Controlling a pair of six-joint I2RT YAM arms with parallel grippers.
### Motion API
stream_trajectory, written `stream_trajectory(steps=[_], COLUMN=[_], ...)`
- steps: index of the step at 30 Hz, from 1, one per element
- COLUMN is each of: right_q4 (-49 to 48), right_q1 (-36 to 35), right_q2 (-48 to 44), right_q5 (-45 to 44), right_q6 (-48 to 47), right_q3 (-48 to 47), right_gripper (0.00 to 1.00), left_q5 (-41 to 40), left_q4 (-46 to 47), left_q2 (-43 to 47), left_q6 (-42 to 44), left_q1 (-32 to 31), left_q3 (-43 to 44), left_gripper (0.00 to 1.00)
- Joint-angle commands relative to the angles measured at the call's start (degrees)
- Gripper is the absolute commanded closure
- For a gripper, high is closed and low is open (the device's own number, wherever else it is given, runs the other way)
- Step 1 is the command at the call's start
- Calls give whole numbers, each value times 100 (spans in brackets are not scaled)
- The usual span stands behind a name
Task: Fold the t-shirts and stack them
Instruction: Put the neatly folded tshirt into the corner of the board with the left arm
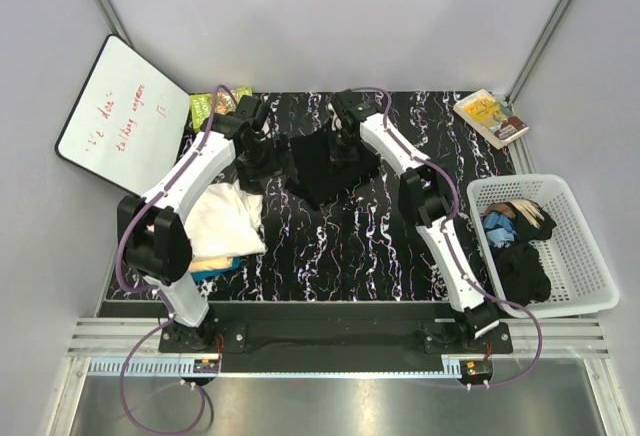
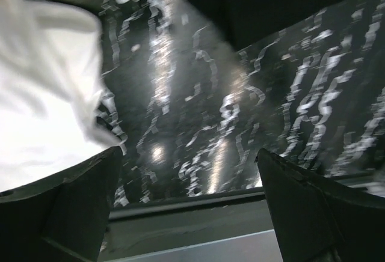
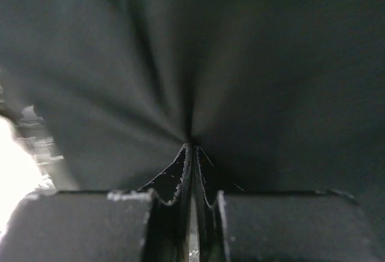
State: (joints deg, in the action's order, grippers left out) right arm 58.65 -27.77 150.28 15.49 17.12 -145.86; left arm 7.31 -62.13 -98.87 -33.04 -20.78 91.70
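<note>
beside one white pile lies one black t-shirt.

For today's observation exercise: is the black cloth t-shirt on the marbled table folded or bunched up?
Bunched up, not folded: the black cloth t-shirt lies irregular, creases radiating where the right hand pinches it.

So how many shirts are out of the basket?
4 visible: black t-shirt in the middle, pinched by right fingers; white t-shirt at left; yellow and blue ones beneath it. Others may be hidden.
</note>
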Motion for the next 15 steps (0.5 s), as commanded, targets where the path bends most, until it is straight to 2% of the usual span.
stream_trajectory(steps=[1,4,9,12,15], right_q4=[875,876,350,138,120], right_q1=[-9,-27,-27,-27,-27], right_q2=[-95,-551,-1658,-1949,-1906], right_q5=[-652,-766,-670,-547,-406], right_q6=[-183,-341,-315,-157,-87], right_q3=[522,1549,3349,3748,3723], right_gripper=[93,94,94,94,94], left_q5=[1393,1431,1334,1369,1519], left_q4=[1614,2064,2179,2249,2442], left_q2=[351,211,-473,-921,-1256], left_q6=[-746,-844,-854,-924,-1134], left_q1=[223,214,153,30,-189], left_q3=[-696,-978,-1058,-1049,-1058], left_gripper=[1,1,1,1,1])
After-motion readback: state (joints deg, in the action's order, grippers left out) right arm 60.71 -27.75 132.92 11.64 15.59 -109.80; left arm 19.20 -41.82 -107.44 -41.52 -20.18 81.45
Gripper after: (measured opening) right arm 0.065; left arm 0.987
